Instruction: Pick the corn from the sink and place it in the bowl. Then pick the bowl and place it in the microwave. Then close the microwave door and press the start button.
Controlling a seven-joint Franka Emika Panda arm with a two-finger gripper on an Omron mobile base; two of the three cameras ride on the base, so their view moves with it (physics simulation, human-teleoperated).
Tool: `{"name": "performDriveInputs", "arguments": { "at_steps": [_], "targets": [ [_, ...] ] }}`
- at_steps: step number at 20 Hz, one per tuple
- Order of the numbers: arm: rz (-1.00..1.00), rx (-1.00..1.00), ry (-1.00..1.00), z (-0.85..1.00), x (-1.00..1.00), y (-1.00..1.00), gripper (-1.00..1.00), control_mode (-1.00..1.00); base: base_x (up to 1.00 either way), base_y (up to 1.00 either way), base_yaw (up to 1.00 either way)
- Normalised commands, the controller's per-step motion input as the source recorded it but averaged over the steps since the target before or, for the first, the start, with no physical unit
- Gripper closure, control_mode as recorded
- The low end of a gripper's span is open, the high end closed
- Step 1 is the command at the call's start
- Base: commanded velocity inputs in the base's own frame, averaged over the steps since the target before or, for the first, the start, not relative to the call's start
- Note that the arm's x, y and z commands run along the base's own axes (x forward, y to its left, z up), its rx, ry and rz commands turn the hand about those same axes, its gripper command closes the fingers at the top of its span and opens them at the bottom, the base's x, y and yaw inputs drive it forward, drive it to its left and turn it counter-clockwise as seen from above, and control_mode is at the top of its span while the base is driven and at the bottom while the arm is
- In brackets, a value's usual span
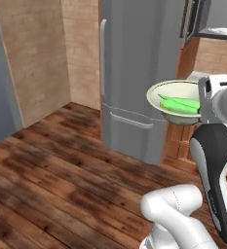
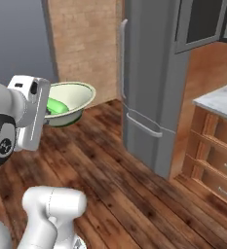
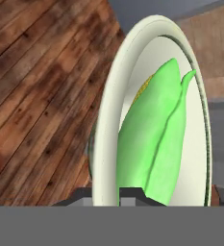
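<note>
Your claw (image 3: 106, 194) pinches the bowl (image 1: 169, 91) rim, bowl aloft. Bright green husked corn (image 3: 154, 144) inside, long axis running straight away from the claw.

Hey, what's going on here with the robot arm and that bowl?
The arm is holding the bowl up in the air above the wood floor, with the gripper clamped on the bowl's rim. The green corn already lies inside it. The grey fridge stands just ahead, and the microwave door hangs open up high beside it, so the bowl is not yet in the microwave.
</note>
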Motion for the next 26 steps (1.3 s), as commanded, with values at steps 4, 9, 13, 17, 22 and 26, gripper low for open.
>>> {"name": "performDriveInputs", "arguments": {
  "at_steps": [4,9,13,17,22,26],
  "targets": [
    [0.00,0.00,0.00,0.00,0.00,0.00,1.00,1.00,0.33,-0.11,-0.58],
    [0.00,0.00,0.00,0.00,0.00,0.00,1.00,1.00,0.37,-0.17,-0.56],
    [0.00,0.00,0.00,0.00,0.00,0.00,1.00,1.00,0.43,-0.04,-0.49],
    [0.00,0.00,0.00,0.00,0.00,0.00,1.00,1.00,0.75,0.15,-0.23],
    [0.00,0.00,0.00,0.00,0.00,0.00,1.00,1.00,1.00,0.09,-0.11],
    [0.00,0.00,0.00,0.00,0.00,0.00,1.00,1.00,1.00,0.00,-0.22]
  ]
}}
